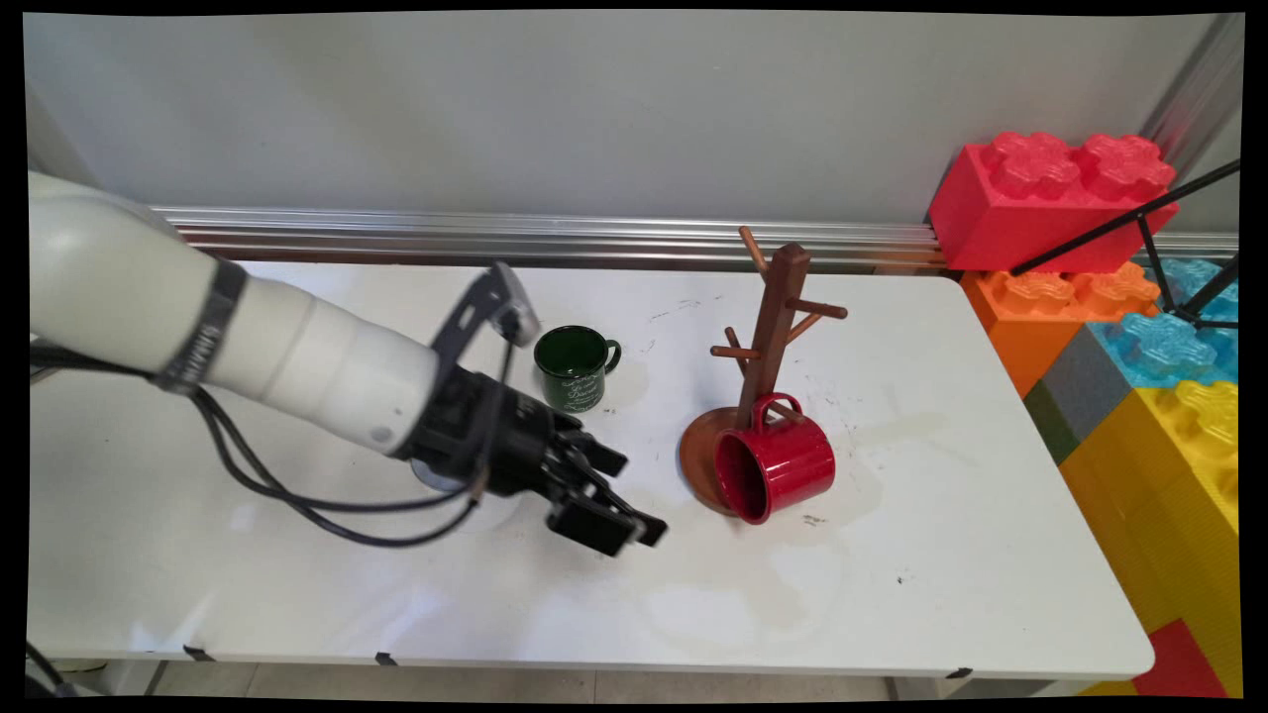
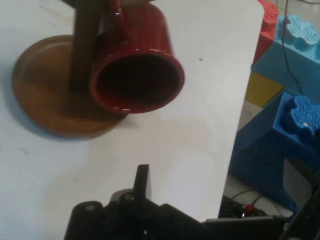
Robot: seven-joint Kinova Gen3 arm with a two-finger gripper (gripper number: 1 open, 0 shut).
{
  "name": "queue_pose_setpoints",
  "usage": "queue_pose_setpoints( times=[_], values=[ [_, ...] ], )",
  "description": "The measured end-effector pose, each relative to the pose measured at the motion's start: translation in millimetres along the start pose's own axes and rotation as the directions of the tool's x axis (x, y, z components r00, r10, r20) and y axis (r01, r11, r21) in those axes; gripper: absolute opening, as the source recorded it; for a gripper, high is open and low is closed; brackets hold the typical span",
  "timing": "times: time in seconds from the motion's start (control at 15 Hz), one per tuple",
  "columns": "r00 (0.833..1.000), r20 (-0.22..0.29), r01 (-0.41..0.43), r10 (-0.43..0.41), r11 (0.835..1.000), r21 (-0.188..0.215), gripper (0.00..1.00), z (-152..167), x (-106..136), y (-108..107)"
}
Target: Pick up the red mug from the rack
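Observation:
My gripper (image 1: 634, 495) hovers low over the table (image 1: 892, 594), open and holding nothing, pointing right towards a red mug (image 1: 778, 465). That mug hangs by its handle on a low peg of a brown wooden mug tree (image 1: 773, 307), tilted with its mouth facing me and its body against the tree's round base (image 1: 698, 446). In the hand view the red mug (image 2: 137, 75) and the base (image 2: 45, 95) fill the upper left, and one finger (image 2: 142, 181) rises at the bottom. A dark green mug (image 1: 575, 368) stands upright just behind the gripper.
Large toy bricks stand off the table's right end: red (image 1: 1050, 203), orange (image 1: 1050, 307), blue (image 1: 1159, 347) and yellow (image 1: 1179, 465). Black tripod legs (image 1: 1139, 223) cross in front of them. A metal rail (image 1: 545, 233) runs along the back wall.

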Motion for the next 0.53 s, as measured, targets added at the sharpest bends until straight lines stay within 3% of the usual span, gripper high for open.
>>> queue_pose_setpoints(
  times=[0.53],
  values=[
    [1.0,-0.014,0.019,-0.018,0.999,0.029,1.0,45.7,-5.2,5.3]
  ],
)
